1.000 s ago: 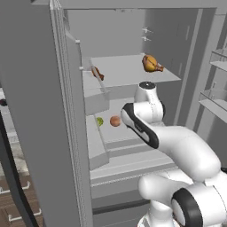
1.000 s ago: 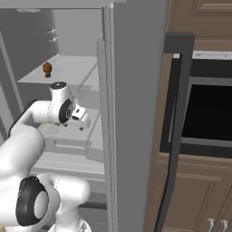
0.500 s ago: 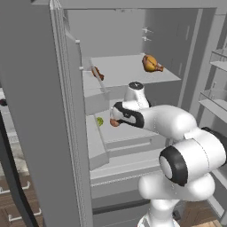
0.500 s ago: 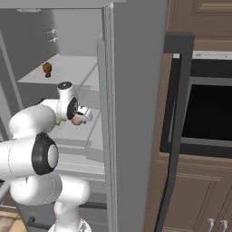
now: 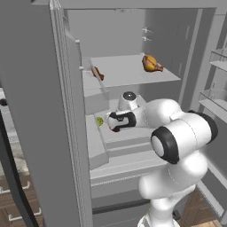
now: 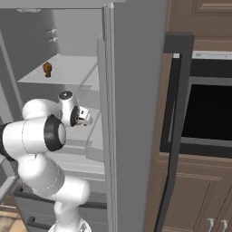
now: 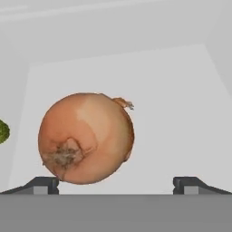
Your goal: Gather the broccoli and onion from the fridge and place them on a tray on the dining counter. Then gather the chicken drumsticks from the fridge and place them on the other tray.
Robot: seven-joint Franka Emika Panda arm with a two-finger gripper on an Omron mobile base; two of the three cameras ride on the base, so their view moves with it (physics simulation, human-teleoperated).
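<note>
The onion (image 7: pixel 85 137), round and orange-brown, lies on a pale fridge shelf right in front of my gripper (image 7: pixel 115 186). The dark fingertips (image 7: pixel 43 185) stand wide apart, and the onion sits toward the left one; the gripper is open and holds nothing. The green broccoli (image 7: pixel 2 131) peeks in at the left edge of the hand view. From the left base view, the broccoli (image 5: pixel 100 120) lies just left of the gripper (image 5: pixel 111 123) on the middle shelf of the open fridge (image 5: pixel 40 111). Two chicken drumsticks (image 5: pixel 150 63) (image 5: pixel 96 72) rest on the shelf above.
The open fridge door (image 6: pixel 136 90) stands close on the arm's right side, with the gripper (image 6: pixel 85 117) beside its edge. One drumstick (image 6: pixel 47 68) shows on the upper shelf. A dark wall oven (image 6: pixel 206 108) in brown cabinets lies further right. Door bins (image 5: pixel 215 99) hang at the right.
The arm has reached deeper into the fridge and swung left along the middle shelf, bringing the gripper up to the onion. The fingers stayed open.
</note>
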